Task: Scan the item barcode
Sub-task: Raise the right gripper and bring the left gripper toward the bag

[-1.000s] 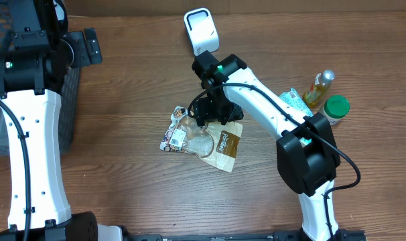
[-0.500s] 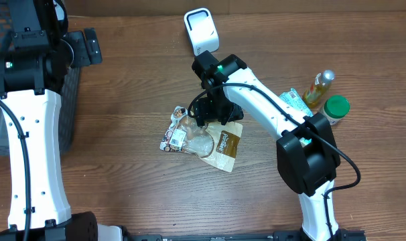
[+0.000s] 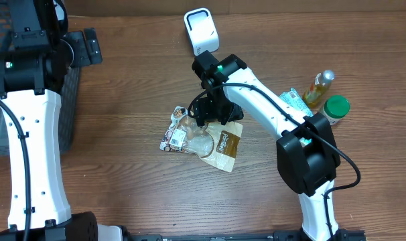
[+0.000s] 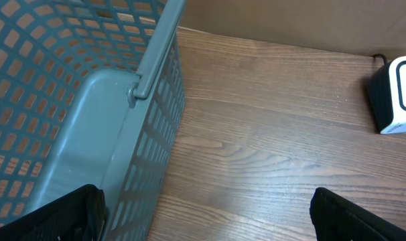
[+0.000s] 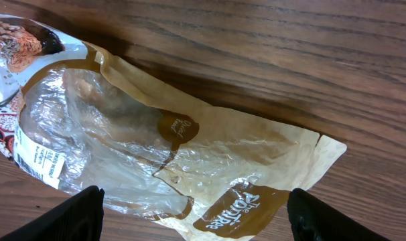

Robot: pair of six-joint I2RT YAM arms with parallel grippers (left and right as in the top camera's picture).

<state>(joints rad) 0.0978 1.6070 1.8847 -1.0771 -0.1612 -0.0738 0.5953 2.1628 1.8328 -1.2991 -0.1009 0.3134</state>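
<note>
The item is a crinkled clear-and-brown plastic bag [image 3: 204, 138] lying flat on the wooden table, with a white printed label [image 5: 39, 161] near its left end. My right gripper [image 3: 213, 115] hangs just over the bag [image 5: 163, 144]. It is open [image 5: 203, 221], its fingertips [image 5: 76, 215] wide apart on either side of the brown band, with nothing held. The white scanner [image 3: 201, 30] stands at the back, beyond the right arm, and also shows in the left wrist view [image 4: 398, 94]. My left gripper [image 4: 210, 217] is open and empty beside the basket at the far left.
A grey-blue mesh basket [image 4: 69, 100] sits at the left table edge [image 3: 68, 114]. At the right stand a bottle of yellow liquid [image 3: 319, 87], a green-lidded jar [image 3: 336, 107] and a small packet [image 3: 293, 99].
</note>
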